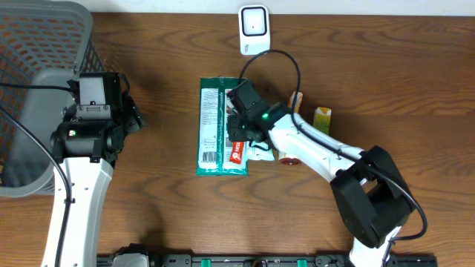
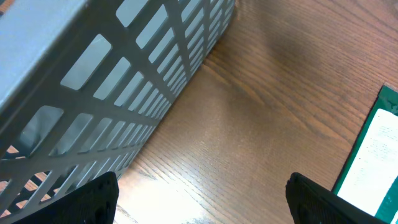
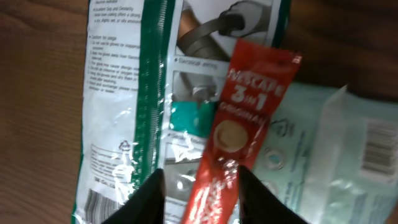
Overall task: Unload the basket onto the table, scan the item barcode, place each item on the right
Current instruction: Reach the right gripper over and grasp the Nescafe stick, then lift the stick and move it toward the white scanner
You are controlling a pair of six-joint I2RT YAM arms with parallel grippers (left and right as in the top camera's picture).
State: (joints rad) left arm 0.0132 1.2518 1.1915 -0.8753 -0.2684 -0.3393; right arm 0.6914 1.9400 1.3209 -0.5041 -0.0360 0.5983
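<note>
A red coffee sachet point(image 3: 249, 118) lies slanted across a green-edged pack point(image 3: 124, 93) and a pale white pack point(image 3: 336, 143). My right gripper point(image 3: 202, 180) straddles the sachet's lower end, jaws half narrowed. The right finger is at the sachet's edge and a gap shows on the left. From overhead the right gripper point(image 1: 239, 130) hovers over the green pack point(image 1: 215, 126) with the sachet point(image 1: 236, 152) just below it. The white scanner point(image 1: 254, 28) stands at the back edge. My left gripper point(image 2: 199, 199) is open above bare wood beside the basket; overhead it sits at the left point(image 1: 132, 115).
A grey mesh basket point(image 1: 44, 44) fills the far left and looms close in the left wrist view point(image 2: 93, 93). A small yellow-green box point(image 1: 321, 119) sits right of the packs. Barcodes show on the green pack point(image 3: 99, 202) and the white pack point(image 3: 378, 146).
</note>
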